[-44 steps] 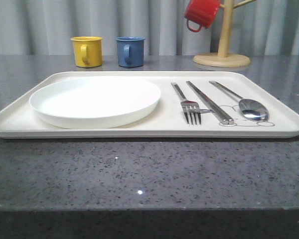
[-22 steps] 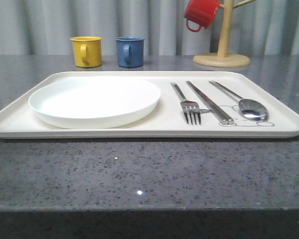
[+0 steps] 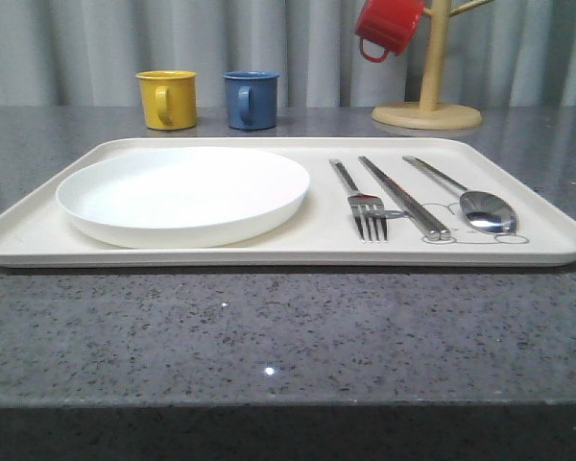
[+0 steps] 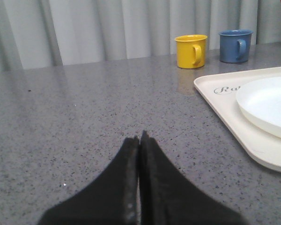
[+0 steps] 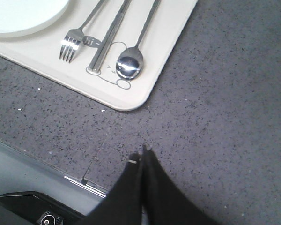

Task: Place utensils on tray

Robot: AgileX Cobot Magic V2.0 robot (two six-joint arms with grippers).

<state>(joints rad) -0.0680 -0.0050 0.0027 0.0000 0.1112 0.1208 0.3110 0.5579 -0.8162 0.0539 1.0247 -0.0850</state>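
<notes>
None of the objects has moved over the last second: I see the fork [image 3: 368, 208], chopsticks [image 3: 406, 199] and spoon [image 3: 484, 208] lying side by side on the tray [image 3: 298, 252], both arms' fingers [image 4: 139, 145] [image 5: 143, 154] pressed together holding nothing above the bench [image 3: 269, 336], so I judge the task done.

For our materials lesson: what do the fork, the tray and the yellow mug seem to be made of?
Fork: polished metal, likely steel; it gives mirror glints.
Tray: matte cream plastic or melamine, by its soft sheen.
Yellow mug: glossy, maybe enamel or ceramic; unclear.
</notes>
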